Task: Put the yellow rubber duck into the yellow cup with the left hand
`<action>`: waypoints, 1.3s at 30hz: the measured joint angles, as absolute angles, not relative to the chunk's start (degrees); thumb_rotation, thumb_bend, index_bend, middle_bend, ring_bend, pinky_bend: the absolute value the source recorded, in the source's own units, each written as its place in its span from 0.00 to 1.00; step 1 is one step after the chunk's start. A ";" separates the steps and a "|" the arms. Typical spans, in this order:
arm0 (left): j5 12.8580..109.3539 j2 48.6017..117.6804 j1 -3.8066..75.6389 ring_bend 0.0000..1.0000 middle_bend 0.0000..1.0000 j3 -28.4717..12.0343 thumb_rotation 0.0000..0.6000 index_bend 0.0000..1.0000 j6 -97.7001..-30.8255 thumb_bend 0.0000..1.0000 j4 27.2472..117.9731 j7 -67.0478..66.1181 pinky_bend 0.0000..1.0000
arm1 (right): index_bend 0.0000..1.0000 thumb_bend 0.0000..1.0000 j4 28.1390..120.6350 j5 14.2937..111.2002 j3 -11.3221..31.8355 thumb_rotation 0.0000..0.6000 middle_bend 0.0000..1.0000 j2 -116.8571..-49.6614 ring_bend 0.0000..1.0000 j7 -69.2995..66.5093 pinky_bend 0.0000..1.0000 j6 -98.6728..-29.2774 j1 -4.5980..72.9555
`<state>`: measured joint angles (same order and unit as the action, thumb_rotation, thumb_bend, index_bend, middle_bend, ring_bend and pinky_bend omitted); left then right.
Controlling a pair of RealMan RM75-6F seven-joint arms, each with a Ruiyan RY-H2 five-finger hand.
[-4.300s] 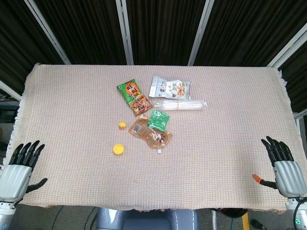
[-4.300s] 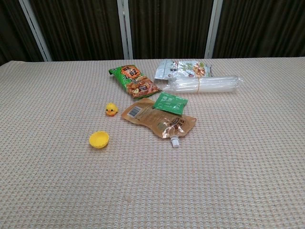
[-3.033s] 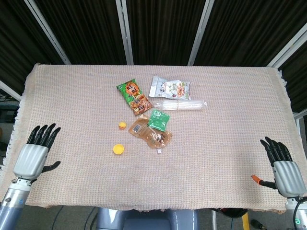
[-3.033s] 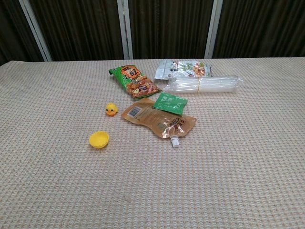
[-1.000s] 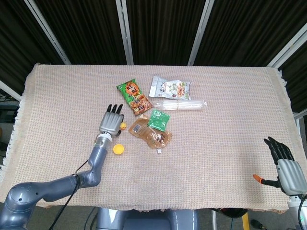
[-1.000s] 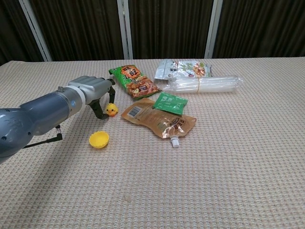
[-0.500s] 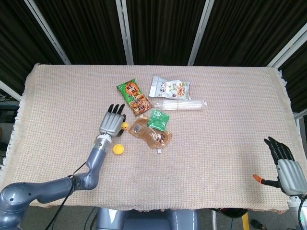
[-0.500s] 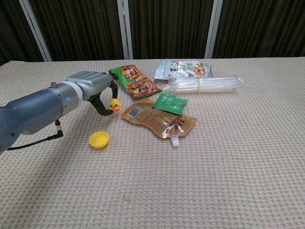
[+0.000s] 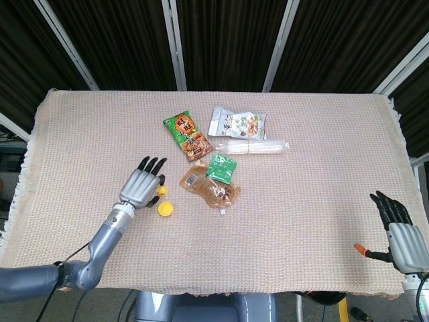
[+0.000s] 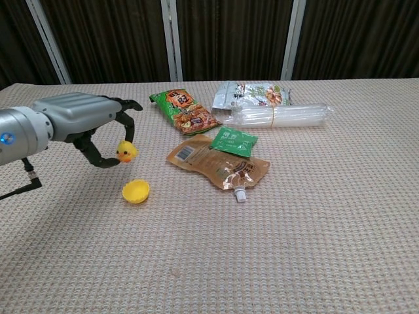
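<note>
Fingers (image 10: 123,104) of the left hand (image 10: 82,118) arch forward and down from a grey palm, and the yellow rubber duck (image 10: 126,152) hangs pinched between a fingertip and the curled thumb, clear of the tablecloth (image 10: 314,216). In the head view the left hand (image 9: 142,183) sits at the end of a grey forearm that reaches in from the lower left corner, the duck (image 9: 161,192) peeping out at its right side.

The yellow cup (image 10: 135,191) stands on the cloth just below and slightly right of the duck, mouth up, with nothing visible inside it; from above the cup (image 9: 165,208) lies close beside the hand.

The right hand (image 9: 401,231) hovers over the table's near right corner, fingers straight and spread, holding nothing.

Beyond the duck lie a green snack bag (image 10: 184,112), a silver snack packet (image 10: 253,93), a clear plastic sleeve (image 10: 280,116), a small green sachet (image 10: 234,141) and a brown spouted pouch (image 10: 221,165).
</note>
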<state>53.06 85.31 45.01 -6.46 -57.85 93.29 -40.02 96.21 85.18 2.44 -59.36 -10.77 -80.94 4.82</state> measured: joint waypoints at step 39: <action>51.97 92.30 44.48 0.00 0.00 -3.78 1.00 0.35 -57.55 0.47 89.14 -40.11 0.00 | 0.02 0.01 96.19 85.85 2.53 1.00 0.00 -59.28 0.00 -11.36 0.00 -81.95 4.38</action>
<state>51.97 92.30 44.48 -3.78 -57.55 89.14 -40.11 96.19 85.85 2.53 -59.28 -11.36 -81.95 4.38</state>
